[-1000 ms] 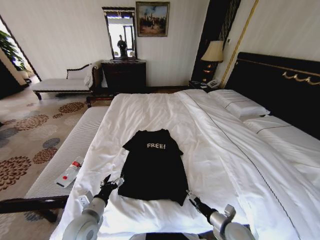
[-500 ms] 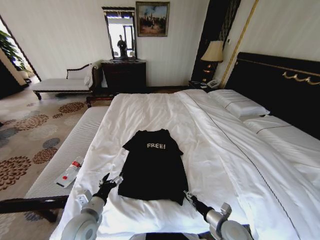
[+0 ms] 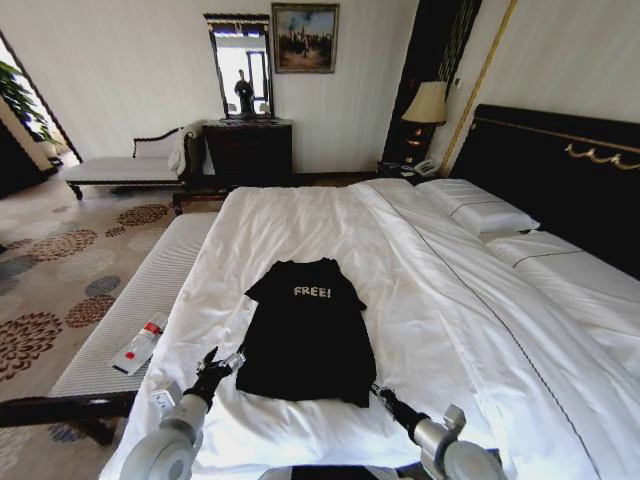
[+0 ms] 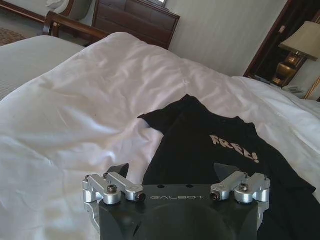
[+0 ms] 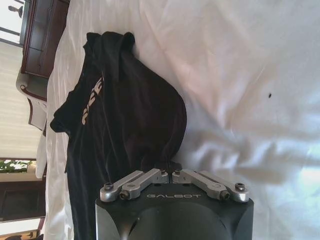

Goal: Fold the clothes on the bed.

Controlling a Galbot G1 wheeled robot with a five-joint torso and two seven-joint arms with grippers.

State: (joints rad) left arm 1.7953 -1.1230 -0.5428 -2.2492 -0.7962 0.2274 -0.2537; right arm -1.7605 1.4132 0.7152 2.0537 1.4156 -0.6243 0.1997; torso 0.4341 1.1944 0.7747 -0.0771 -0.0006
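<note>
The black T-shirt (image 3: 305, 335) lies flat on the white bed (image 3: 300, 225), closer to the foot edge than to the pillows, and toward the bed's left side. Its long axis runs from the near side toward the far side of the bed: the hem is nearest the robot, and the collar and the white "FREE!" lettering lie at the far end. The garment therefore stretches straight away from both arms, with one hem corner in front of each.

The left pincer (image 3: 222, 362) sits at the left hem corner, just beside the cloth's edge. In the left wrist view the left pincer (image 4: 172, 172) has its fingers spread wide apart and grips nothing; the shirt edge lies just ahead of them.

The right pincer (image 3: 380, 395) is at the right hem corner. In the right wrist view its fingers are drawn together at the tips right on the dark fabric's edge (image 5: 170, 167), so it appears clenched on the hem, though how much cloth it has caught cannot be told.

Judging from this layout, both arms are about equally near the hem. A fold would carry the hem along the long axis toward the collar. The left corner is not yet gripped.
</note>
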